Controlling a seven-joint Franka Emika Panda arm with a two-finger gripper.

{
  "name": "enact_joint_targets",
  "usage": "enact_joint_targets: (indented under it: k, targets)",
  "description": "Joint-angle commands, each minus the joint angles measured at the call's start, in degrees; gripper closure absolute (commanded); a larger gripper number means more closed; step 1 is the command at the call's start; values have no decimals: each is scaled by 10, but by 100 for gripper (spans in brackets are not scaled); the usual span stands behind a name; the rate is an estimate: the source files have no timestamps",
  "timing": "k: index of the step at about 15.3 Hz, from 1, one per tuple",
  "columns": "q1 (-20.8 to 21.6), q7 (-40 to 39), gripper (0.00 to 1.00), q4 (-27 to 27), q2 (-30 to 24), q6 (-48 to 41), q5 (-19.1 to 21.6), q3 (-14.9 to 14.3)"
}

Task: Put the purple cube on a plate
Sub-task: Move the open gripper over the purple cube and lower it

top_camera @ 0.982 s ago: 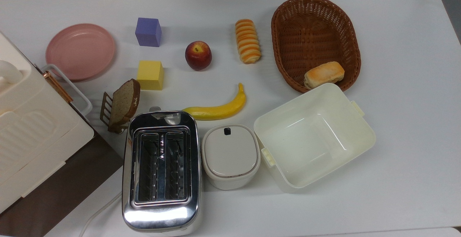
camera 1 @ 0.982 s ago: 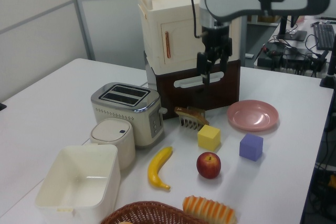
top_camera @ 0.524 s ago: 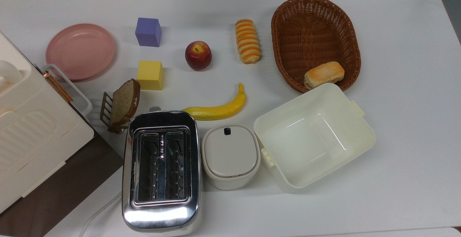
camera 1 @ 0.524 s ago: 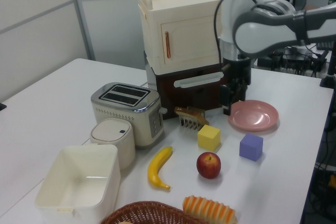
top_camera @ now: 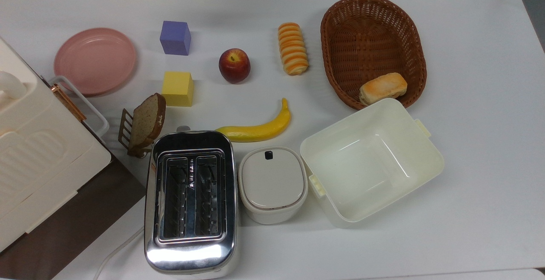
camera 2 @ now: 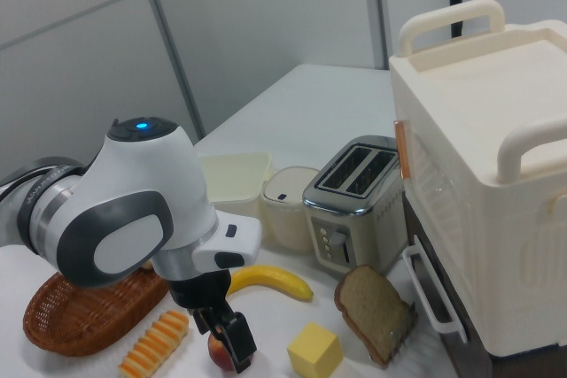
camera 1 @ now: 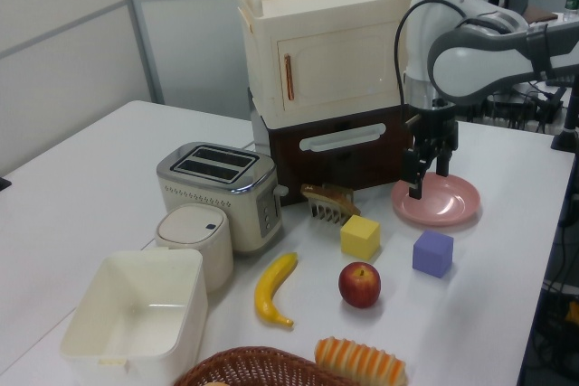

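While the arm reaches in from the left view's right, I see the pincer (camera 1: 424,172) hanging fingers-down high above the desk, off to the side of the pink plate (camera 1: 435,200), its jaws parted with a clear gap and nothing between them. The purple cube (camera 1: 432,253) sits flat on the white desk (camera 1: 81,178), nearer the camera than the plate in the left view and well apart from the pincer, lower and slightly toward the left view's right of it. In the top view the purple cube (top_camera: 175,38) stands just off the plate (top_camera: 95,61), toward the top view's right of its rim, not touching it. Directly below the purple cube in the top view is the yellow cube (top_camera: 178,89), with a gap of bare desk between them. The apple (top_camera: 234,65) lies to the top view's right of both cubes, and the striped bread roll (top_camera: 292,48) beyond that, beside the brown basket (top_camera: 345,14). A banana (top_camera: 258,128) lies between the yellow cube and the cream tub (top_camera: 421,175). The toaster (top_camera: 190,203) and the small lidded pot (top_camera: 273,184) stand side by side at the top view's lower middle. A slice of bread (top_camera: 147,120) leans in a little rack next to the toaster. In the right view the pincer (camera 2: 229,336) hangs in front of the apple (camera 2: 220,353), hiding part of it.
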Motion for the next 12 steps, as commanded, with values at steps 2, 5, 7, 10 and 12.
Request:
enact_joint_targets:
  k: [2,5,7,10,12]
  targets:
    - [25,48,0,22,19,7,-13,-10]
    - [19,41,0,49,40,-13,-12,-18]
    - [19,39,0,89,69,-49,-2,-20]
    - [24,33,0,100,82,-52,0,-19]
    - [20,32,0,101,82,-55,0,-14]
